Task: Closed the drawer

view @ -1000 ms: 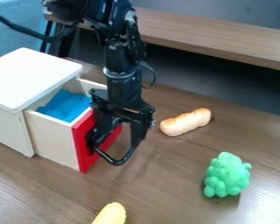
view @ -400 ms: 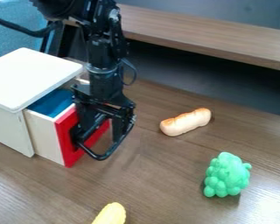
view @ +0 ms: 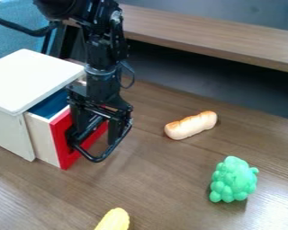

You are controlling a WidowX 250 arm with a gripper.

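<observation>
Claw [view: 96, 143] is at the partly open drawer [view: 63, 150], its fingers wide open and holding nothing.

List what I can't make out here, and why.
Back of the drawer, camera view: hidden by the cabinet.
Part of the red front, camera view: behind the hand.
Lower end of the corn, camera view: cut off by the bottom edge.
</observation>
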